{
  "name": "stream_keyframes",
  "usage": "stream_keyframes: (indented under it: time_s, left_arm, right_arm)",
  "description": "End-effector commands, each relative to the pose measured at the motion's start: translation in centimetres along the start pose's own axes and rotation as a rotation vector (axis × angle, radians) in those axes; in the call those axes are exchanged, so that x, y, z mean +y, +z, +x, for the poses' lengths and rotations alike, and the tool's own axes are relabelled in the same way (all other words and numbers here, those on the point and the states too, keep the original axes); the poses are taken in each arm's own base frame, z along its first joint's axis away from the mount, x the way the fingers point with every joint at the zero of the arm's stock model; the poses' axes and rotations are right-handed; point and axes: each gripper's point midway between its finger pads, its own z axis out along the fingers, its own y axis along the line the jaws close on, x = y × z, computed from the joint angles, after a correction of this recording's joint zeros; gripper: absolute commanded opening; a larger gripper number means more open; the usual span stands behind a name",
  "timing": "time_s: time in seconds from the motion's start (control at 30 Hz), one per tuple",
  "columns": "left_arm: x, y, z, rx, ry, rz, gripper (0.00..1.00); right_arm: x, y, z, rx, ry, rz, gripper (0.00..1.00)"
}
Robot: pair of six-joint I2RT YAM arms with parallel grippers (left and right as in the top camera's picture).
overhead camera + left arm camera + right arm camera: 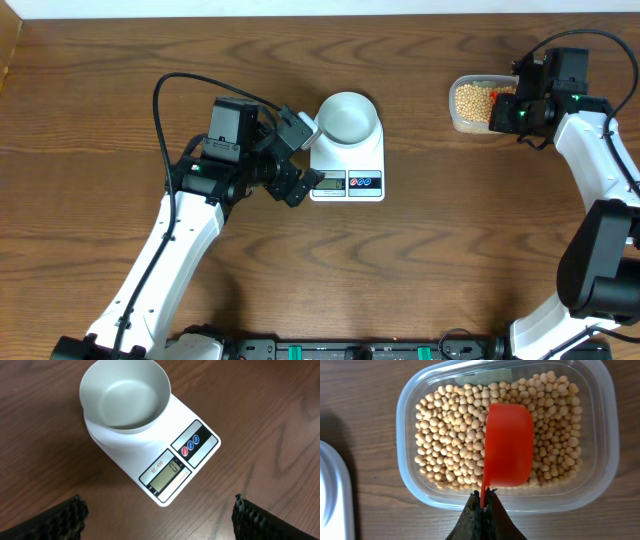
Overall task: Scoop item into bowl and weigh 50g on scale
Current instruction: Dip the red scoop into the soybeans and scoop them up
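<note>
An empty white bowl (pixel 347 117) (pixel 125 395) sits on the white scale (pixel 348 170) (pixel 150 455), whose display faces the table's front. My left gripper (pixel 297 160) (pixel 159 517) hangs open just left of the scale, nothing between its fingers. At the far right, tan beans (pixel 472 100) (pixel 450 440) fill a clear plastic tub (pixel 470 123) (pixel 410 475). My right gripper (pixel 512 103) (pixel 484 497) is shut on the handle of a red scoop (pixel 507 445) (pixel 497 97). The scoop lies bottom-up over the beans inside the tub.
A curved white edge (pixel 332 495) lies left of the tub in the right wrist view. Wood table surface (pixel 450 250) spreads between the scale and the tub. Both arms' cables loop above the table.
</note>
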Motion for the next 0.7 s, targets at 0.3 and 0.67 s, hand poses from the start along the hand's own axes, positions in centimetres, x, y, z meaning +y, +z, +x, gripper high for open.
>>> stream_keyframes:
  time_s: [0.3,0.67]
  left_arm:
    - [-0.2,0.1,0.2,0.004,0.007,0.008,0.95]
    - [-0.2,0.1,0.2,0.004,0.007,0.008,0.95]
  right_arm:
    - [1.2,1.6,0.4,0.026,0.113,-0.154,0.01]
    - [0.5,2.0,0.8,0.048,0.183,-0.237,0.01]
